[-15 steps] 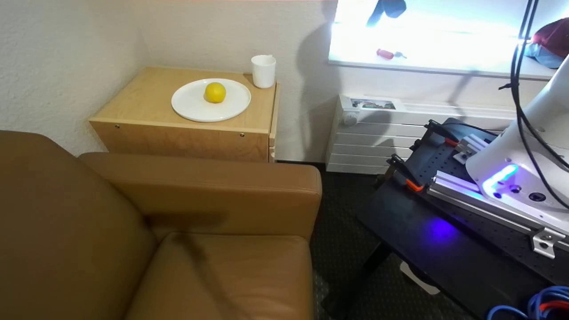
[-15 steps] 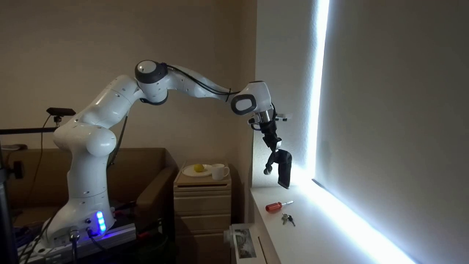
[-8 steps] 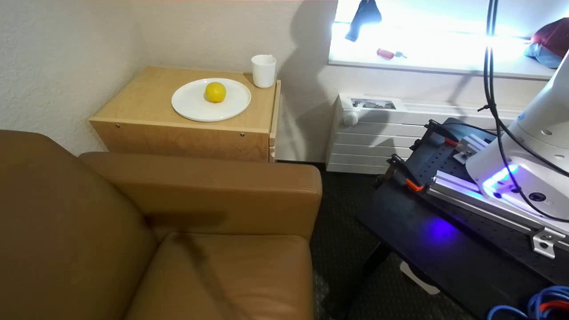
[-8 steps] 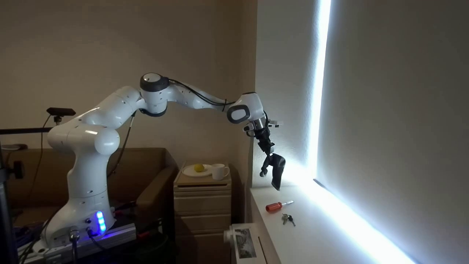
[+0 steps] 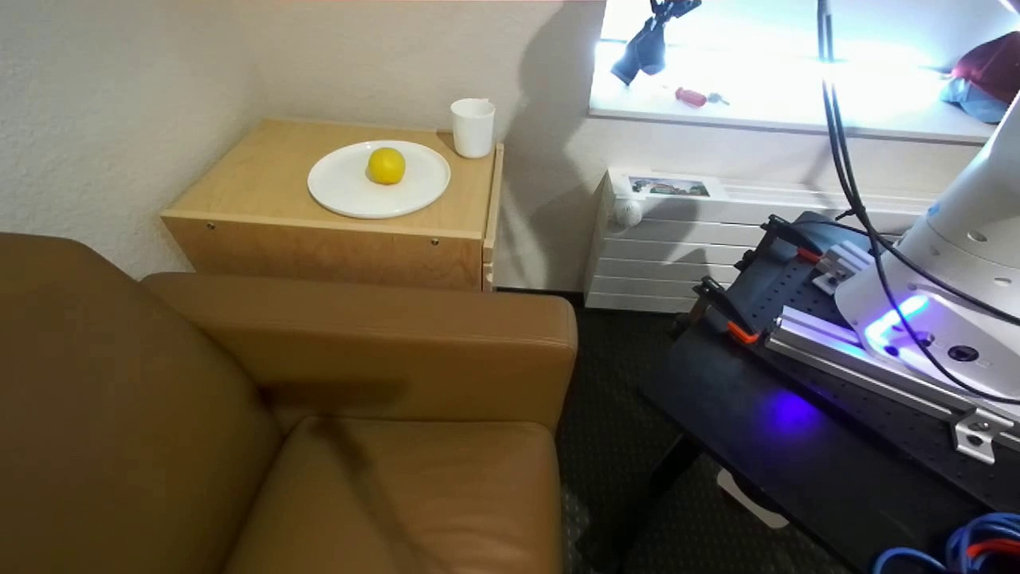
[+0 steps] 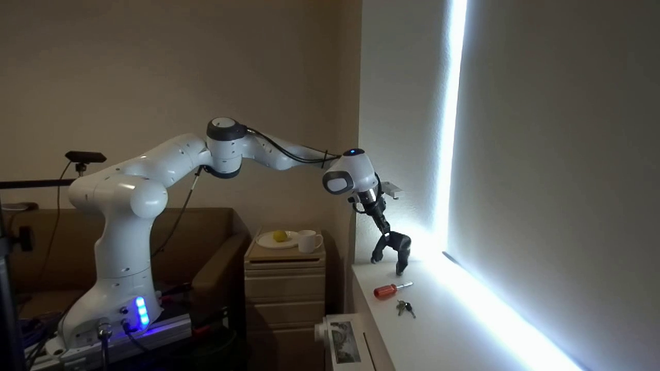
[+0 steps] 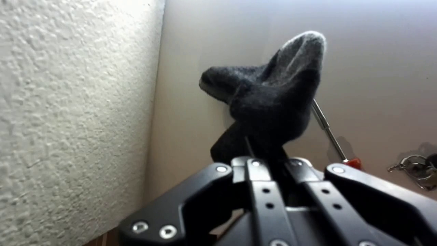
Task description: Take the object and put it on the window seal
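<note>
The object, a dark, soft sock-like cloth, hangs from my gripper in both exterior views (image 5: 644,52) (image 6: 399,241) and fills the middle of the wrist view (image 7: 273,102). My gripper (image 6: 385,233) points down over the far end of the window seal, a white ledge (image 6: 438,324) that also shows in an exterior view (image 5: 797,108). In the wrist view the fingers (image 7: 275,162) are close together with dark cloth pinched between them. The cloth's hanging ends are close to the ledge; I cannot tell whether they touch it.
A red screwdriver (image 6: 385,291) and keys (image 6: 406,308) lie on the ledge near the cloth. A textured wall (image 7: 78,102) rises close beside the gripper. A red and blue cap (image 5: 984,76) lies farther along. A side table holds a plate (image 5: 343,191), yellow ball (image 5: 386,166) and white cup (image 5: 473,127).
The arm has lowered, bringing the gripper and the cloth down closer to the ledge. The wrist has turned a little. The cloth is still held.
</note>
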